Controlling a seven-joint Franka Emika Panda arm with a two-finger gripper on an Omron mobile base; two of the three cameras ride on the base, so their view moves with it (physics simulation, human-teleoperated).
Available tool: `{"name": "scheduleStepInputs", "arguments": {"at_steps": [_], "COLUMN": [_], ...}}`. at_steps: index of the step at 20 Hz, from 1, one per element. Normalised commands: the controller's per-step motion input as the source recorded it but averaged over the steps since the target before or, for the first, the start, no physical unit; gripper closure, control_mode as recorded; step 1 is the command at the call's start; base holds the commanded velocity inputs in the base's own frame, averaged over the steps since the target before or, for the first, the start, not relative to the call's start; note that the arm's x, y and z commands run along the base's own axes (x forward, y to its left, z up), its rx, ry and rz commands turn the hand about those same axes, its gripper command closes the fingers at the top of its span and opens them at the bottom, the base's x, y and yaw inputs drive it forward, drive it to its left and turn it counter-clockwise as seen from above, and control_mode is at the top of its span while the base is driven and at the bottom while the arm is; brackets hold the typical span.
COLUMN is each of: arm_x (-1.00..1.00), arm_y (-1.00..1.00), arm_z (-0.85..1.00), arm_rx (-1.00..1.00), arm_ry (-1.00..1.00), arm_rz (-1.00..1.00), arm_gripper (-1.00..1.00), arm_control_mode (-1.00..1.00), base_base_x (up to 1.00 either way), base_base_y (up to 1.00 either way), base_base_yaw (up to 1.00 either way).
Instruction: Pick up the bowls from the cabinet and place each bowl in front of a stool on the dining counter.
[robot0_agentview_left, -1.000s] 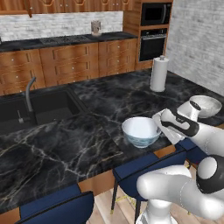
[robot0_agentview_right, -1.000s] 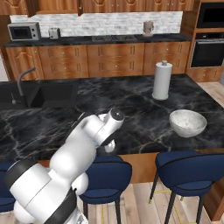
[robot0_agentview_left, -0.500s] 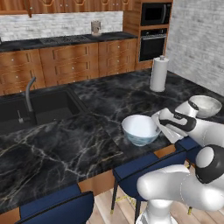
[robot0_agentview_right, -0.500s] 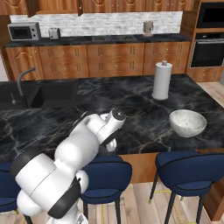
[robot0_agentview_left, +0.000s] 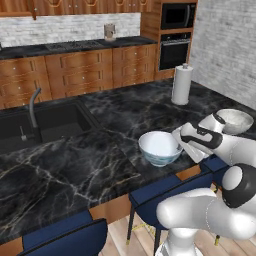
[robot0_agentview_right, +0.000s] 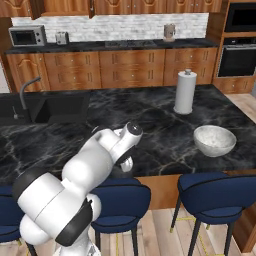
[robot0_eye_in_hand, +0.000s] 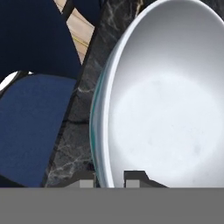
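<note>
The gripper (robot0_eye_in_hand: 109, 177) is straddling the rim of the white and blue bowl (robot0_agentview_left: 160, 148) with its open fingertips, whose lower parts are being cut off at the bottom of the hand view. The bowl is sitting upright, mouth up, near the dining counter (robot0_agentview_left: 75, 170) edge at frame centre, above a stool (robot0_agentview_left: 167, 192). The marbled grey bowl (robot0_agentview_left: 234, 121) is resting at the right edge, the paper towel roll (robot0_agentview_left: 182, 84) standing behind it.

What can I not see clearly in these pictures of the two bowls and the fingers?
- Right base view: the blue-patterned bowl is hidden behind the arm.
- Left base view: the fingertips are hidden by the hand itself, beside that bowl's rim.
- Hand view: the fingers straddle the rim, but the bottom edge cuts them off.
- Left base view: the marbled bowl is partly covered by the arm.
</note>
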Motion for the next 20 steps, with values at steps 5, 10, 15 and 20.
{"name": "scheduleStepInputs", "arguments": {"at_steps": [5, 10, 15, 20], "arm_x": [0.00, 0.00, -0.02, -0.70], "arm_y": [0.03, 0.00, 0.00, -0.17], "arm_z": [0.01, 0.11, 0.35, 0.72], "arm_rx": [0.00, -0.04, -0.13, -0.17], "arm_ry": [0.00, 0.00, 0.02, -0.01], "arm_rz": [0.00, 0.00, 0.00, 0.00], "arm_gripper": [-1.00, -1.00, -1.00, -1.00], "arm_control_mode": [-1.00, -1.00, -1.00, -1.00], "base_base_x": [0.00, 0.00, 0.00, 0.00], "base_base_y": [0.00, 0.00, 0.00, 0.00], "base_base_yaw": [0.00, 0.00, 0.00, 0.00]}}
